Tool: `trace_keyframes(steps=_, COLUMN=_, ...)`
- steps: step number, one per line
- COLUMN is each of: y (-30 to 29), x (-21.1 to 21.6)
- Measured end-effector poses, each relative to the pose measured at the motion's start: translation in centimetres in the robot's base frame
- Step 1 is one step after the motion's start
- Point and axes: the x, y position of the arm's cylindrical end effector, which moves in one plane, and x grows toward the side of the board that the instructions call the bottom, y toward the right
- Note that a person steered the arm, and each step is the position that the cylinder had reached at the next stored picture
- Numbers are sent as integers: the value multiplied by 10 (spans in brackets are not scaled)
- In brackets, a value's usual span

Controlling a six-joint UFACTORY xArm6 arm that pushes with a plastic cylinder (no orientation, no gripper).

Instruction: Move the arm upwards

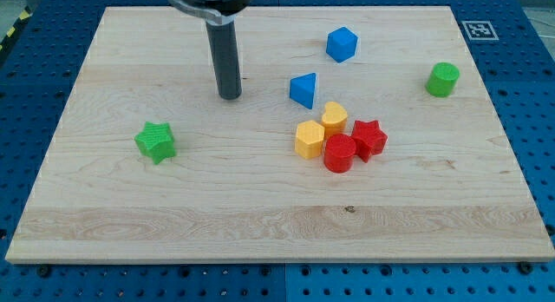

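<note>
My tip [230,95] rests on a pale wooden board [260,224], touching no block and holding nothing, well left of the blue triangle [303,90]. Far right sit a blue hexagon [342,44] and green cylinder [443,79]. A yellow-red cluster [340,138] lies centre-right, a green star [156,141] left. Blue pegboard [538,102] surrounds the board.

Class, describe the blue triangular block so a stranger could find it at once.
Start at the wooden board and find the cluster of yellow and red blocks right of centre. The blue triangular block stands just above it, wedge-shaped, unlike the blue hexagonal block farther up.
</note>
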Motion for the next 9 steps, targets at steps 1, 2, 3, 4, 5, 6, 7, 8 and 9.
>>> trace_keyframes(steps=1, y=0, x=-14)
trace_keyframes(steps=2, y=-1, x=-16)
trace_keyframes(steps=3, y=-12, x=-22)
trace_keyframes(steps=4, y=-28, x=-29)
trace_keyframes(steps=5, y=-17, x=-41)
trace_keyframes(steps=6, y=-11, x=-45)
trace_keyframes(steps=7, y=-11, x=-45)
trace_keyframes(steps=8, y=-11, x=-45)
trace_keyframes(steps=9, y=-11, x=-46)
